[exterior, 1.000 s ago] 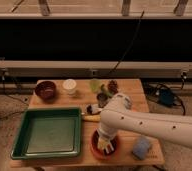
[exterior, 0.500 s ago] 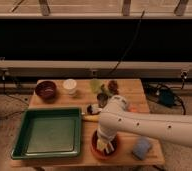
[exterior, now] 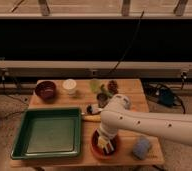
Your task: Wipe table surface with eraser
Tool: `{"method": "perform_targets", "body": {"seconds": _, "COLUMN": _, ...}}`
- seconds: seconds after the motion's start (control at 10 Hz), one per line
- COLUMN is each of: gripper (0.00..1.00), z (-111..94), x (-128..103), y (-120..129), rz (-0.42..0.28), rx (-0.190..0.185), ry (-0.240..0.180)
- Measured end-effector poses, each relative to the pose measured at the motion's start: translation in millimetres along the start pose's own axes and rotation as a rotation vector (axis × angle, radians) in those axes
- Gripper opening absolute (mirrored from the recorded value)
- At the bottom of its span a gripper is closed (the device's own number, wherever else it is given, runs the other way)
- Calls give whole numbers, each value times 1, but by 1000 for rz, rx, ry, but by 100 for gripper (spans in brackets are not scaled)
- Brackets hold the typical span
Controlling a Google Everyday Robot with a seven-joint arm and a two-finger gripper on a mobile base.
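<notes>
One table (exterior: 135,98): a rectangle of light tan wooden planks running lengthwise, matte, bearing everything else.

One arm (exterior: 154,126): a smooth white tube dotted with small dark holes. It reaches in from the right and bends down at its rounded end.

One tray (exterior: 49,136): green, rectangular, shallow, with a raised rim and a glossy floor. It sits on the front left of the table.

Two bowls, both round. The orange one (exterior: 94,149) stands at the front, just right of the tray. The dark red one (exterior: 45,90) stands at the back left.

One sponge (exterior: 141,148): a blue-grey, soft-looking square pad at the front right, near the orange bowl.

One cup (exterior: 69,86): white and cylindrical, just right of the dark red bowl.

One brush (exterior: 91,118): its yellow handle lies between the tray's far corner and the arm.

One gripper (exterior: 105,141): it points down into the orange bowl with its jaws apart.

One eraser (exterior: 107,146): a small pale block inside the orange bowl, right beneath the gripper and partly hidden by it; whether it is touched I cannot tell.

Three small things stand at the back middle, one pale green (exterior: 95,85) and two dark (exterior: 112,86), too blurred to name.
</notes>
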Motion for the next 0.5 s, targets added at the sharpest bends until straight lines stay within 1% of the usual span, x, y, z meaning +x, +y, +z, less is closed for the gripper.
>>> {"method": "perform_targets", "body": {"seconds": 0.3, "gripper": 65, "z": 7, "x": -8, "y": -9, "rz": 54, "rx": -11, "ry": -8}}
{"method": "perform_targets", "body": {"seconds": 0.5, "gripper": 65, "z": 10, "x": -16, "y": -13, "rz": 70, "rx": -19, "ry": -16}}
